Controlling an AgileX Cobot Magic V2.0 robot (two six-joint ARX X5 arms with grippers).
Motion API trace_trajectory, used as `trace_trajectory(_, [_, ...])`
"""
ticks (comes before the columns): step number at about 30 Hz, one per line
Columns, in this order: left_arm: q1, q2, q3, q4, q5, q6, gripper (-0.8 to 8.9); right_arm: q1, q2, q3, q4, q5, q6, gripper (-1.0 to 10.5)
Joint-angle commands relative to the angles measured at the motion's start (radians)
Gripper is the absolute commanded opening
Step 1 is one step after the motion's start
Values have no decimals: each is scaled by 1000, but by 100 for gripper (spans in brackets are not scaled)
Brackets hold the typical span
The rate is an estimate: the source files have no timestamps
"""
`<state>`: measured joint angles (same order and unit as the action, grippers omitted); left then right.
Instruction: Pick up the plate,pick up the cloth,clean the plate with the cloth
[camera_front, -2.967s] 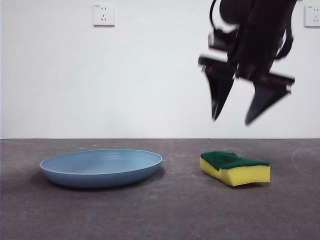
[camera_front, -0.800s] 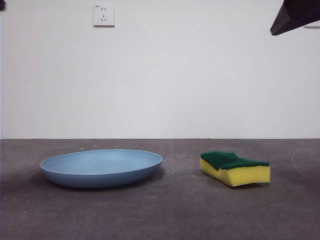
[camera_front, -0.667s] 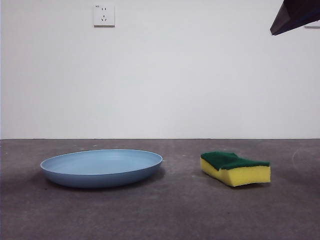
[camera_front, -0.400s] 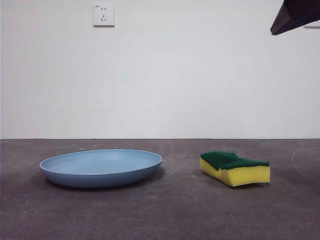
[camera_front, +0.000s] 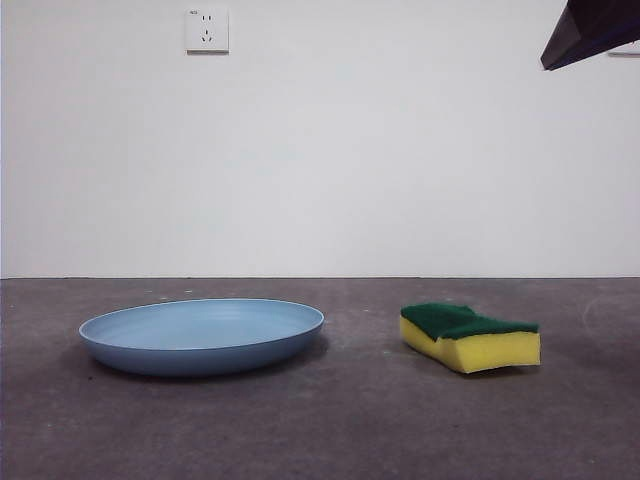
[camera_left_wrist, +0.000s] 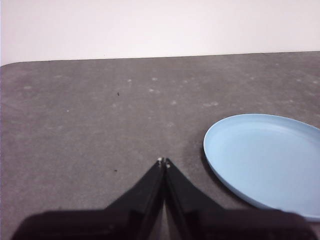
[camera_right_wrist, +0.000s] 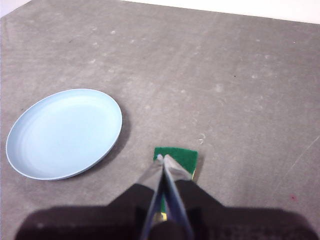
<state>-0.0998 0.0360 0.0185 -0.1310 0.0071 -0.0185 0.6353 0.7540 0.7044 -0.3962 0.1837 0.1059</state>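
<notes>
The light blue plate (camera_front: 202, 333) lies flat on the grey table at the left of the front view. It also shows in the left wrist view as the plate (camera_left_wrist: 267, 161) and in the right wrist view as the plate (camera_right_wrist: 65, 132). The cloth, a yellow sponge (camera_front: 470, 336) with its green layer up, rests to the right of it. My right gripper (camera_right_wrist: 161, 159) is shut and empty, high above the sponge (camera_right_wrist: 177, 159); in the front view only its black tip (camera_front: 590, 30) shows. My left gripper (camera_left_wrist: 163, 162) is shut, empty, hovering beside the plate.
A white wall with a socket (camera_front: 207, 30) stands behind the table. The table's far edge (camera_left_wrist: 160, 57) and a rounded corner show in the left wrist view.
The arm that hung with open jaws over the sponge 3.3 s ago has risen out to the top right corner. Over the last second only my left gripper has moved.
</notes>
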Motion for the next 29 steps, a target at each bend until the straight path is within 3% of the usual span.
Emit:
trace_trajectory(1, [5, -19, -16, -29, -3, 3, -3, 1, -2, -6, 5, 2, 10, 2])
trace_trajectory(25, [4, -32, -15, -50, -4, -11, -3, 1, -2, -6, 5, 2, 10, 2])
trace_trajectory(29, [4, -32, -15, -50, -4, -11, -3, -4, -36, -6, -23, 13, -22, 2])
